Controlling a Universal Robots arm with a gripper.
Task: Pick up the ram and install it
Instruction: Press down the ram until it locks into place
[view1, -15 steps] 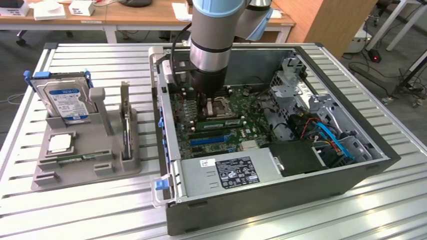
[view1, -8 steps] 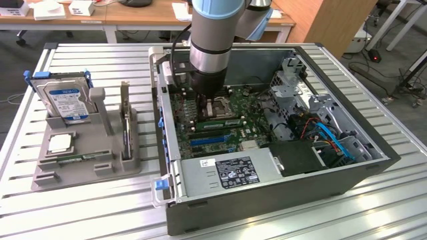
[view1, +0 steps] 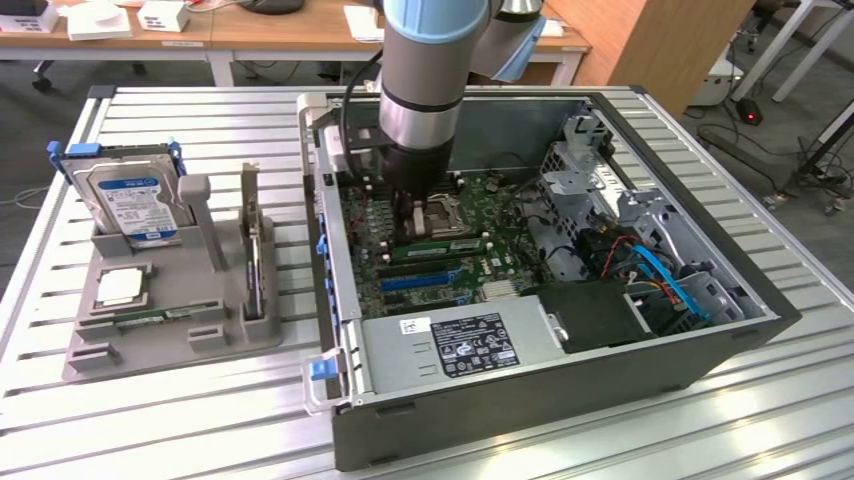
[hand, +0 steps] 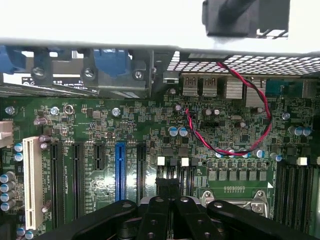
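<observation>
— On the grey holder (view1: 200, 340) at the exterior view's left, is that the ram (view1: 147, 318) lying flat?
— Yes, a thin green stick is lying in the holder's low front slot. It is sitting just in front of the square processor, with an upright card (view1: 250, 225) standing beside it.
— Is the gripper (hand: 168, 187) carrying anything?
— Nothing is showing in it. Its black fingers (hand: 152, 215) are pressing together, and it is hanging well apart from the ram, inside the open computer case (view1: 534, 420).
— What is lying beneath it?
— The green motherboard (hand: 150, 125) is facing the wrist camera, with a blue slot (hand: 120, 170) among the black ones. A red-and-black wire (hand: 260, 110) is looping over the board beyond the processor socket (hand: 240, 197). Case and holder are both sitting on the slatted metal table (view1: 174, 420).
</observation>
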